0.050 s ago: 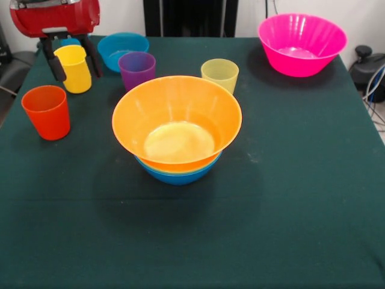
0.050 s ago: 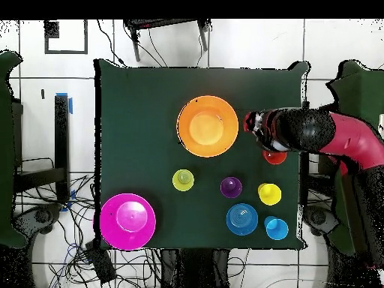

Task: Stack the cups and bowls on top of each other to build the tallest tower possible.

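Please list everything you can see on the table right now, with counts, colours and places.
Places as in the front view.
Orange-yellow bowl: one, centre, nested on the base blue bowl.
Loose blue bowl: one, back left.
Pink bowl: one, back right.
Orange cup: one, left edge.
Yellow cup: one, back left.
Blue cup: one, behind the yellow cup, mostly hidden.
Purple cup: one, behind the centre bowl.
Yellow-green cup: one, right of the purple cup.
Table: one, dark green cloth.
Arm: one, red and black.
Tool: one, black fingers apart high above the table.
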Tool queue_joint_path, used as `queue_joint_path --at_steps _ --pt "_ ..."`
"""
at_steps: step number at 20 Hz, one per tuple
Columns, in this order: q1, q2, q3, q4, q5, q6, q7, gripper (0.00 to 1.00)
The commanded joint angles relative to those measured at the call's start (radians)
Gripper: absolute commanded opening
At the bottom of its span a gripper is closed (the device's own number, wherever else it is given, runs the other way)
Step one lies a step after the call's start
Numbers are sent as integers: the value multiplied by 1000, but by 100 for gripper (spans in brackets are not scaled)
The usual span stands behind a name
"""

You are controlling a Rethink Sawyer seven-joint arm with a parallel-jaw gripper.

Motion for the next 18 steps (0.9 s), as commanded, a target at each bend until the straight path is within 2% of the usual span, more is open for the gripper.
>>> queue_joint_path --at_steps 1,9,14,18 --pt "2 79 -30 -48 -45 76 -185 100" --pt "-7 98 -28 -56 -56 70 -197 100" --pt "-26 107 -7 -53 -22 94 -203 100" --pt "-26 109 -6 -65 -22 103 -204 100"
